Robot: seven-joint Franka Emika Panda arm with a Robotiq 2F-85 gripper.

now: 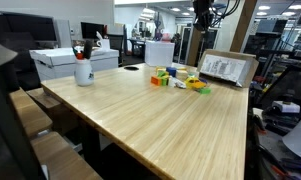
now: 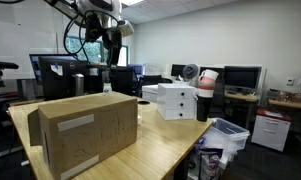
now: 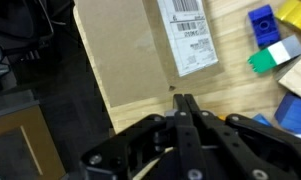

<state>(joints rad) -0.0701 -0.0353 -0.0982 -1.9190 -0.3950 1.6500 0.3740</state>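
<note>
Now, close up in the wrist view, the tool (image 3: 184, 108) is clenched tight on nothing, jaws pressed together. Just below its tips sits the cardboard box (image 3: 130, 50), shipping label (image 3: 188, 35) facing up, resting on the bench (image 3: 230, 80). Farther out, coloured blocks (image 3: 273, 55) lie scattered beside the box.

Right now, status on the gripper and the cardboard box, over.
Gripper shut, empty, high over cardboard box. Box on wooden table, untouched. Toy blocks beside it, nothing between.
</note>
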